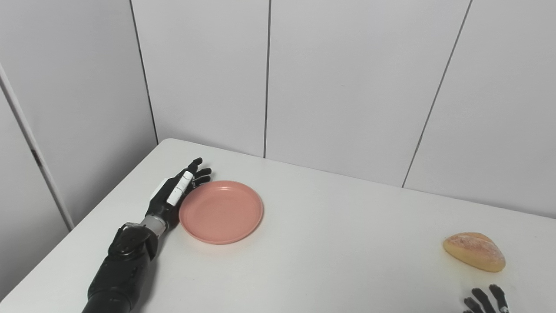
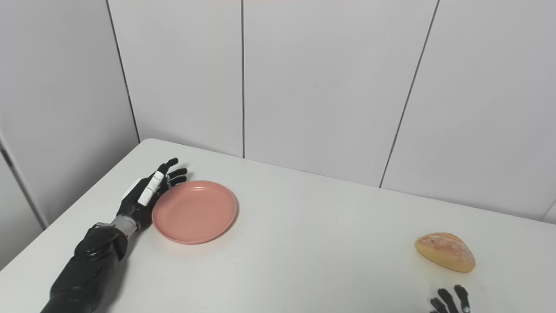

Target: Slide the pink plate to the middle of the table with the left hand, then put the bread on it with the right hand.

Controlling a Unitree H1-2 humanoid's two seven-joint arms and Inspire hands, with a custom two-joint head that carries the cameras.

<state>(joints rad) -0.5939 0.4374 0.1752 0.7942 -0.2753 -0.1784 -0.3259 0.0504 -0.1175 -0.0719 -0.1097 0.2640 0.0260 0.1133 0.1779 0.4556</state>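
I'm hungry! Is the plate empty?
Empty: the plate shows only bare pink, and the bread lies on the table far to its right.

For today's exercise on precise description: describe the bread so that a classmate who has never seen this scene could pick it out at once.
Start at the white table and go to its right side, nearer the back edge. There lies the bread, a golden-brown roll, just beyond the fingertips of the right hand. Unlike the flat, round pink plate at the far left, it is domed and crusty.
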